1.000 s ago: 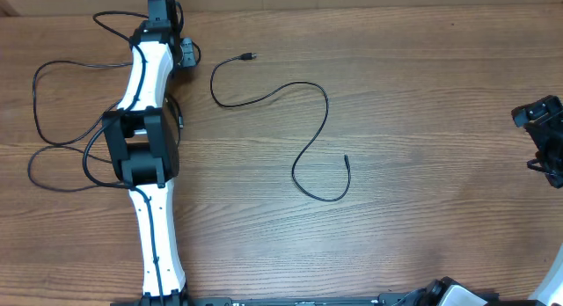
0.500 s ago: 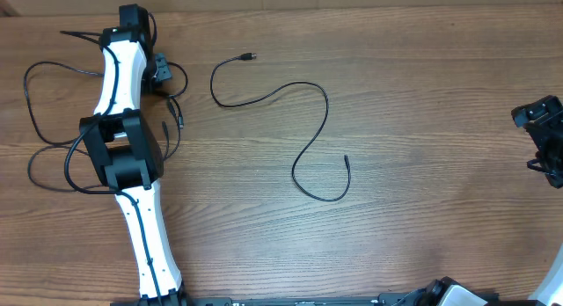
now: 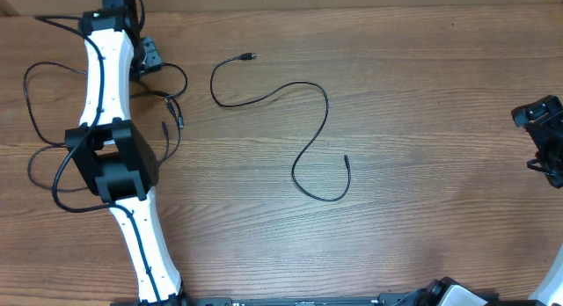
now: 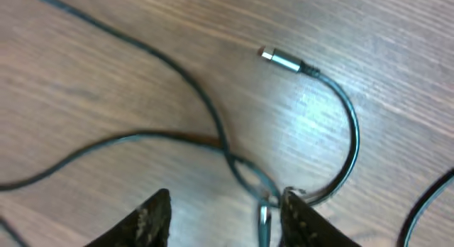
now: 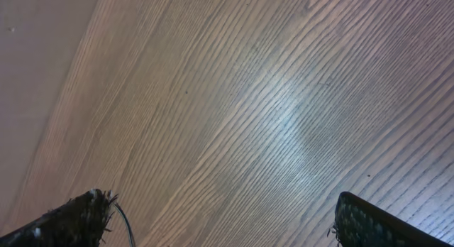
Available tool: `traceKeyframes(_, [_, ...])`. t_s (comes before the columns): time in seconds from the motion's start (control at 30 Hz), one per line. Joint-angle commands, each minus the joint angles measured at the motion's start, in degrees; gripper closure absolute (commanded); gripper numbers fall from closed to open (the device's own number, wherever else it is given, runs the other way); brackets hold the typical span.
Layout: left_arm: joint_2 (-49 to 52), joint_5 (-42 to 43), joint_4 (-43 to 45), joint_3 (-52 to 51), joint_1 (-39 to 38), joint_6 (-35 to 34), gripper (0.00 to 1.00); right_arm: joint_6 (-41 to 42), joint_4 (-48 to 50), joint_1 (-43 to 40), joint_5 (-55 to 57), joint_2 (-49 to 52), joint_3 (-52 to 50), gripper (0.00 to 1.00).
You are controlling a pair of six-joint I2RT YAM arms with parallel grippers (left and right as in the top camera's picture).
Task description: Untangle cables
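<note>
**Cables, thin, black.**
- Loose cable (image 3: 327,105): lying alone at mid-table (image 3: 440,77), well apart from the rest.
- Tangled cables (image 4: 228,156): lying looped and crossing at the far left, around and under the left arm (image 3: 97,86).
- Left hand (image 4: 227,217): hovering over that crossing, fingers partly apart, gripping nothing. One strand is running just beside a fingertip, and a metal plug tip (image 4: 280,60) is lying beyond.
- Right hand (image 5: 223,208): gaping wide, empty, waiting at the far right.

**Hazards.**
- Lowering and then closing here is risking two strands pinched together, which would tighten the snarl.
- The arm is overhanging several loops, but a lift would leave them lying.
- The plug tip is liable to be catching inside a loop.
</note>
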Motion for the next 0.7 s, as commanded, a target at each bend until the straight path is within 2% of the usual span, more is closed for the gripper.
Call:
traceKeyframes(0.0, [-0.6,-0.4,-2.2,0.2,1.7,-1.2,0.49,-0.5,0.3,-0.1,0.6,-0.2,0.6,0.0])
traceKeyframes(0.1, [-0.1,-0.4,-3.7,-0.9,3.0,-1.4,0.49,-0.5,0.3,-0.1,0.6,-0.2,0.6,0.0])
traceKeyframes(0.17, [0.5,-0.6,-4.6,-1.4,3.8,-1.4,0.55,-0.5,0.3,-0.1,0.6,-0.2,0.6,0.0])
traceKeyframes(0.23, [1.7,-1.0,-5.2,-1.5,4.7,-0.8,0.74,-0.5,0.3,-0.1,0.6,-0.2,0.6,0.0])
traceKeyframes(0.27, [2.2,-1.5,-5.6,-1.5,5.2,-0.7,0.8,-0.5,0.3,-0.1,0.6,-0.2,0.6,0.0])
traceKeyframes(0.3, [3.0,-2.3,-6.0,-1.5,5.7,-0.7,0.92,-0.5,0.3,-0.1,0.6,-0.2,0.6,0.0])
traceKeyframes(0.33, [3.7,-3.3,-6.4,-1.5,6.3,-0.7,0.96,-0.5,0.3,-0.1,0.6,-0.2,0.6,0.0])
traceKeyframes(0.6, [6.7,-6.6,-10.5,-1.5,11.9,-0.4,0.96,-0.5,0.3,-0.1,0.6,-0.2,0.6,0.0])
traceKeyframes(0.67, [6.7,-5.9,-11.5,-1.5,14.1,2.2,0.96,-0.5,0.3,-0.1,0.6,-0.2,0.6,0.0])
